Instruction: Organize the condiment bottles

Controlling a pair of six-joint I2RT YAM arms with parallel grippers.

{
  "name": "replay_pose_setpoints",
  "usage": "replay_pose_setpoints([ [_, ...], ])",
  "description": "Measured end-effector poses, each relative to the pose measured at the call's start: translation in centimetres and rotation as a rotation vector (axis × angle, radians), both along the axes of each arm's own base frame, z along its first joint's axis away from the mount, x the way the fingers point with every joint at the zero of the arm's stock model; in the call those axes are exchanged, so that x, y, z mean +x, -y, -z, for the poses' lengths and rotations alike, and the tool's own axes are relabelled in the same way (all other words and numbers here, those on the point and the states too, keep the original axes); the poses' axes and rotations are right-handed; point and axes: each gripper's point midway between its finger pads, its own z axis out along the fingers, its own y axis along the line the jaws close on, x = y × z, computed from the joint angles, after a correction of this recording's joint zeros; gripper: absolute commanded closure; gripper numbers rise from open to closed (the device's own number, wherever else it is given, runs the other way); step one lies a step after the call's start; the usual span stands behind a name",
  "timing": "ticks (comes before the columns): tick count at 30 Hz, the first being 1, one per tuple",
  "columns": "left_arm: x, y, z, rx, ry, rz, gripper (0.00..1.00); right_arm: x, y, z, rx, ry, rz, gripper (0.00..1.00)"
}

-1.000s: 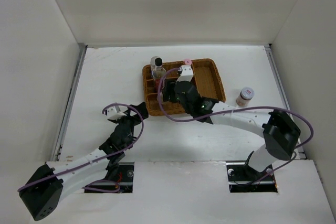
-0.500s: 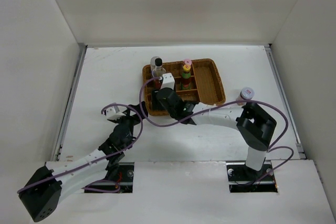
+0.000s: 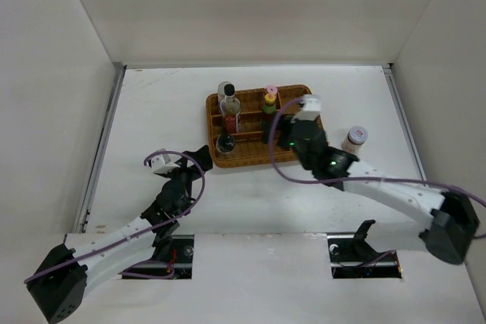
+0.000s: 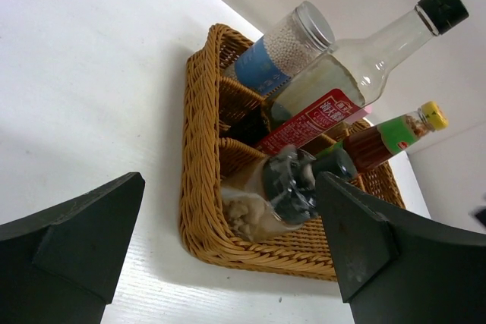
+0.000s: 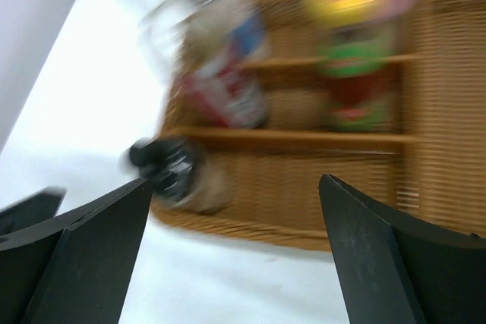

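Fetching the last loose jar (image 3: 354, 139) looks like the step in hand: it stands on the desk (image 3: 152, 111) just right of the wicker tray (image 3: 250, 162), apart from it. The right fingers (image 5: 83, 263) hang spread and empty over the tray, so swing right and descend around the lid, minding the rim. The left fingers (image 4: 76, 240) gape empty by the tray's near-left corner; the tall bottle (image 4: 357, 66), silver-lidded jar (image 4: 292, 39) and a second jar (image 4: 277, 187) crowd its left compartments, the yellow-capped bottle stands in the middle one

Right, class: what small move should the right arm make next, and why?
Probably swing the right gripper rightward toward the lone jar on the table. Its jaws are open and empty over the tray, the other bottles already sit inside it, and that jar stands outside, beyond the tray's right edge.
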Motion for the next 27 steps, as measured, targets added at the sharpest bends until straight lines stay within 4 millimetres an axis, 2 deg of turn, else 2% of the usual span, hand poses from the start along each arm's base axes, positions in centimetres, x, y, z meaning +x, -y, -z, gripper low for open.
replay_pose_setpoints([
  [2,0.0,0.0,0.1,0.003,-0.003,0.0,0.0,0.9,6.0,-0.9,0.036,0.025,0.131,0.0],
  [3,0.0,0.0,0.1,0.004,-0.004,0.0,0.0,1.4,9.7,-1.1,0.045,0.037,0.223,0.0],
  [6,0.0,0.1,0.4,0.012,-0.012,0.0,0.0,2.0,20.6,-0.4,0.023,0.042,0.517,0.0],
  [7,0.1,0.1,0.5,0.015,-0.016,0.0,0.0,2.1,23.4,0.1,0.005,0.032,0.599,0.0],
  [9,0.1,0.1,0.8,0.023,-0.024,0.001,0.0,2.2,28.1,1.1,-0.03,0.0,0.735,0.0],
  [11,0.1,0.1,0.8,0.022,-0.024,0.002,0.0,2.5,31.4,2.6,-0.071,-0.046,0.827,0.0],
  [13,0.1,0.1,0.8,0.022,-0.024,0.002,0.0,2.7,32.9,4.5,-0.112,-0.104,0.859,0.0],
  [16,0.1,0.1,0.9,0.024,-0.026,0.002,0.0,3.2,33.7,7.5,-0.173,-0.196,0.857,0.0],
  [19,0.1,0.1,0.8,0.022,-0.023,0.002,0.0,3.7,33.7,10.4,-0.221,-0.283,0.83,0.0],
  [23,0.1,0.1,1.0,0.027,-0.028,0.002,0.0,4.6,33.1,13.0,-0.236,-0.352,0.782,0.0],
  [24,0.1,0.1,1.0,0.028,-0.029,0.002,0.0,4.8,33.0,13.5,-0.237,-0.363,0.774,0.02],
  [27,0.1,0.1,0.9,0.026,-0.027,0.002,0.0,5.2,33.1,14.4,-0.243,-0.375,0.773,0.27],
])
